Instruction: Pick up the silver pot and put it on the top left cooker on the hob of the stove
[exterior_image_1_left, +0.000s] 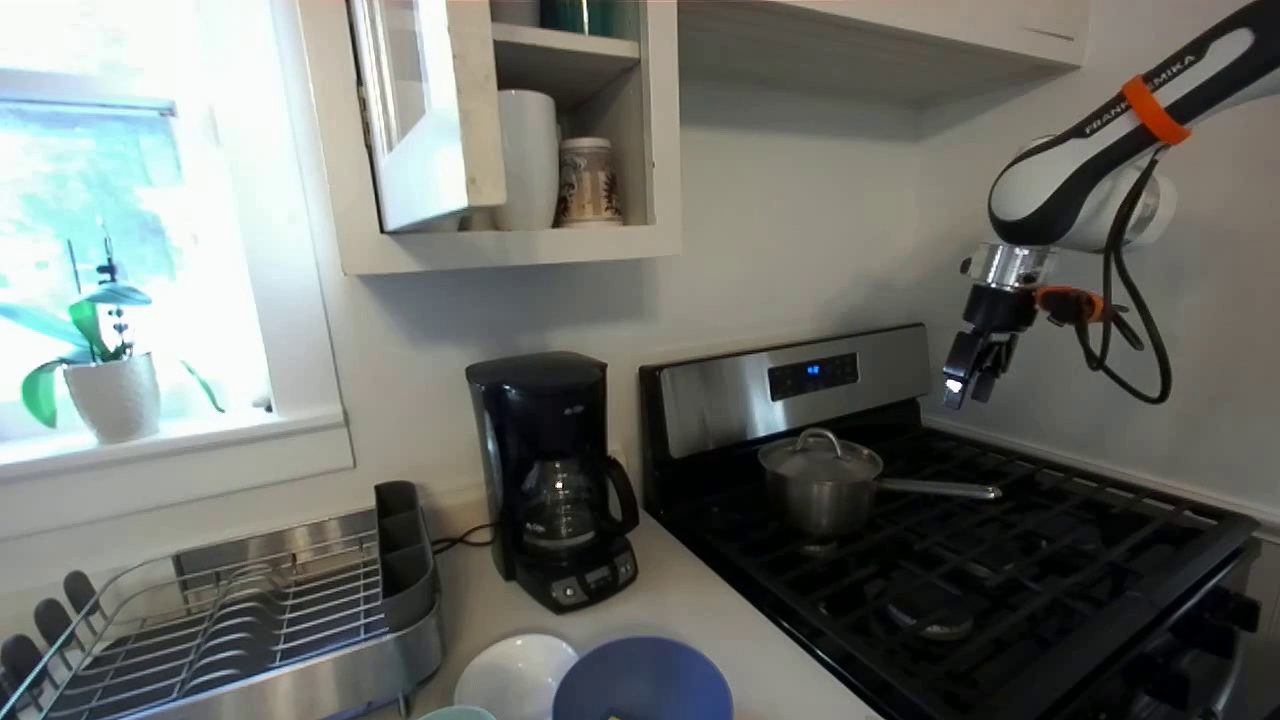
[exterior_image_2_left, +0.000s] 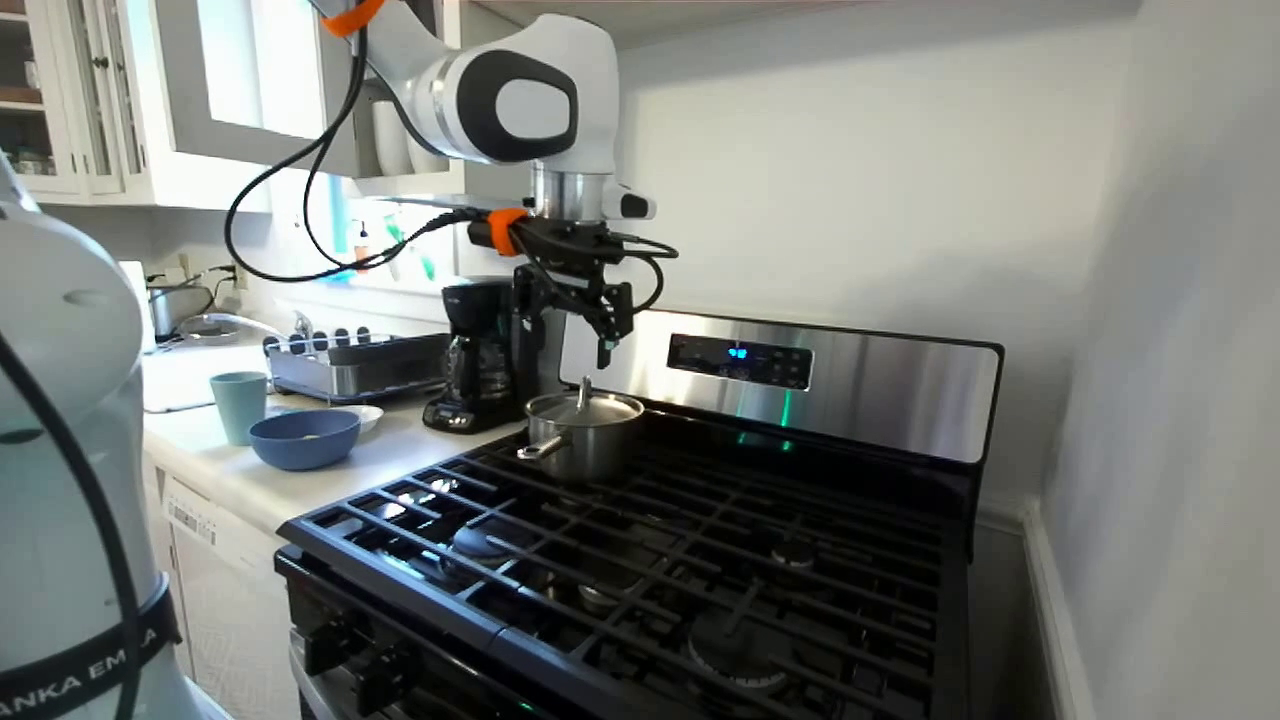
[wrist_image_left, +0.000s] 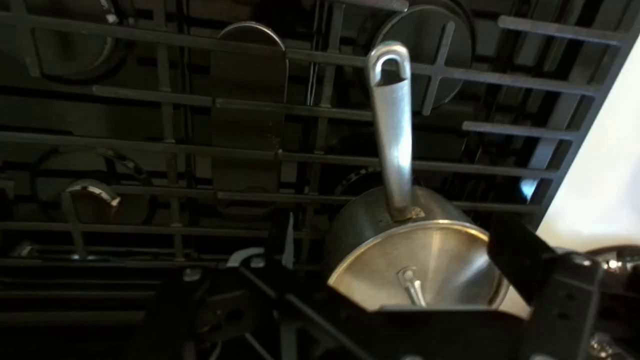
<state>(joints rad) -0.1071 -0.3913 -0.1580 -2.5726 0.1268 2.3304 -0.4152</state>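
The silver pot (exterior_image_1_left: 822, 505) stands upright with its lid on, on the black grates of the hob (exterior_image_2_left: 470, 617), in the back corner next to the coffee maker. It also shows in an exterior view (exterior_image_2_left: 592, 452) and the wrist view (wrist_image_left: 350, 222). Its long handle points toward the stove's front. The top left cooker is mostly hidden under the pot; a bit of burner edge shows in the wrist view (wrist_image_left: 357, 179). The stove's steel back panel (exterior_image_2_left: 890, 385) stands behind. My gripper (exterior_image_2_left: 567, 340) is open and empty, above the lid, apart from the pot. Its fingers also show in the wrist view (wrist_image_left: 397, 245).
A black coffee maker (exterior_image_1_left: 540, 470) stands on the counter close to the pot. A dish rack (exterior_image_1_left: 230, 620), a blue bowl (exterior_image_2_left: 305, 440) and a teal cup (exterior_image_2_left: 240, 405) are farther along. An open cabinet door (exterior_image_1_left: 430, 120) hangs above. A wall bounds the stove's far side.
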